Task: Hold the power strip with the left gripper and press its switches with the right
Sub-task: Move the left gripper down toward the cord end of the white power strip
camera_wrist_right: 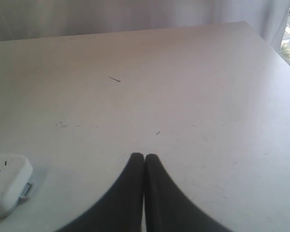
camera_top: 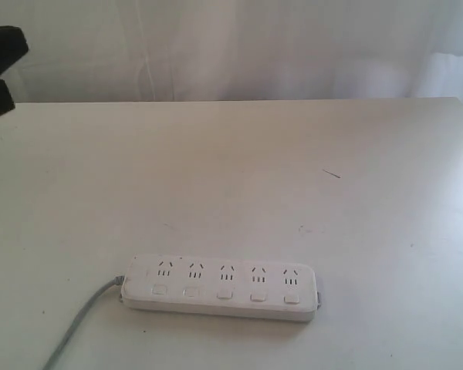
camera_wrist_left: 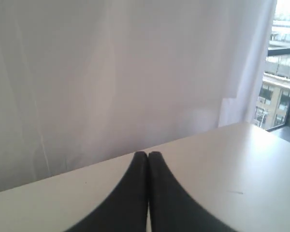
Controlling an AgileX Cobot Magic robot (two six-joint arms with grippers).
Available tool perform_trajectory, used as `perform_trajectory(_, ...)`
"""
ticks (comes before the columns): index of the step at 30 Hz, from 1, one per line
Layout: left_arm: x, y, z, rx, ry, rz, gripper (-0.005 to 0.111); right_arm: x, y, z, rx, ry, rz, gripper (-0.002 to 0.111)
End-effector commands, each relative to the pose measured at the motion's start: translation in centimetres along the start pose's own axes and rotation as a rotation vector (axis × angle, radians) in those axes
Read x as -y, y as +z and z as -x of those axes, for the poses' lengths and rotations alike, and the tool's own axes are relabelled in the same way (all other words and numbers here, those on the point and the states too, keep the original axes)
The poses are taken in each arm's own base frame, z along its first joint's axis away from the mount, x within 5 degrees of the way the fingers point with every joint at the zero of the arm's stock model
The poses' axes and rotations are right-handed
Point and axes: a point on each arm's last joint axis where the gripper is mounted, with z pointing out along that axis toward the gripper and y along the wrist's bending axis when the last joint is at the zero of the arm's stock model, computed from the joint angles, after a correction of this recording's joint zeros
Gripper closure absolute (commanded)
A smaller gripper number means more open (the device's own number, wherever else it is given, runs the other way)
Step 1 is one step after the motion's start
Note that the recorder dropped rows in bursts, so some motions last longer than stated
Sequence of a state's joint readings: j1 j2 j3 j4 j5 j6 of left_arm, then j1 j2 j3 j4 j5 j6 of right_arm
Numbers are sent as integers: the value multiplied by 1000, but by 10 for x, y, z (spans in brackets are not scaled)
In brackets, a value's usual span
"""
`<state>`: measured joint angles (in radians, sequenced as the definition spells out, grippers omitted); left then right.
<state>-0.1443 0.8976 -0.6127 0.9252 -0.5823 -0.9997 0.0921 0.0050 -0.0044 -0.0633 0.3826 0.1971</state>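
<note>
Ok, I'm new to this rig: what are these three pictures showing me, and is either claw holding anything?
It is a robot with two arms, each ending in a claw. The wide picture shows a white table where the power strip lies flat, grey cord trailing off, five switches in a row. The other two come from wrist cameras: the left claw is shut, facing a curtain; the right claw is shut above the table, near the strip's end. Neither holds anything.
</note>
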Motion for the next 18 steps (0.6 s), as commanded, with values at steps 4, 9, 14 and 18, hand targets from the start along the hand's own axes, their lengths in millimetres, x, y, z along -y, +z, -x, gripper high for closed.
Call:
perform_trajectory(4,39,7,-24,-232,269,-83,107,0,0,0,11,-2,-4,108)
perform_trajectory(9,59,6,-34,-315,397,-201,107,0,0,0,11,-2,-4,108)
perform_trajectory(14,57,10,-28,-388,468,-207,107,0,0,0,11,-2,-4,108)
perform_trajectory(18,56,15,-21,-459,515,-204,107,0,0,0,11,-2,-4,108)
